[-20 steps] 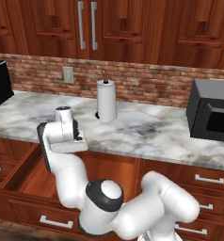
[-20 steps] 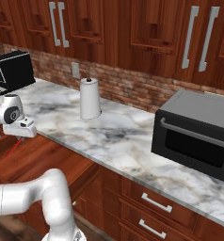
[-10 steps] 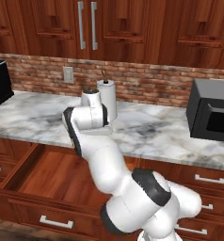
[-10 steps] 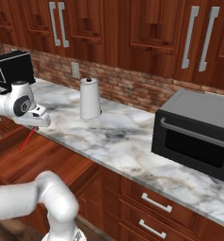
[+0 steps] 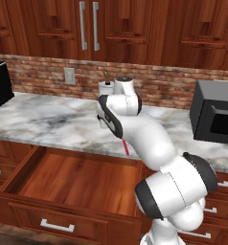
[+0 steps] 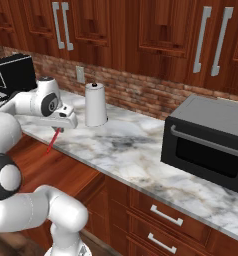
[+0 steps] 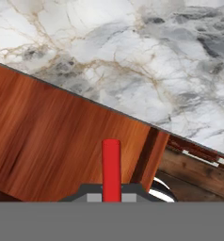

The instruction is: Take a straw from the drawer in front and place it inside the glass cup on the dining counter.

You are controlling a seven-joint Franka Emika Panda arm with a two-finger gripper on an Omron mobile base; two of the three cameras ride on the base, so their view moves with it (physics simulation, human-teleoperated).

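End effector point(image 6: 58, 129) is gripping the straw point(image 6: 52, 140) by its upper end, left of centre in the right base view, just over the front edge of the marble bench point(image 6: 141, 150) and in front of the paper towel roll point(image 6: 95, 104). In the left base view, the red stick point(image 5: 125, 146) is showing below the white forearm near the middle of the frame, above the right rear part of the open drawer point(image 5: 73, 177). In the hand view, it point(image 7: 111, 169) is rising straight up from between the finger tips at bottom centre.

Its long axis is running along the line of the fingers: steeply downward, free end tilted toward the lower left in the right base view and toward the lower right in the left base view, pointing into the drawer cavity.

The carry toward the dining counter appears to be the step in hand. The glass cup is yet to come into sight. Doing this well likely means keeping the pinch firm on such a slim stick, swinging smoothly so it is not slipping or twisting, and holding the free end downward, ready for dropping into the cup's mouth.
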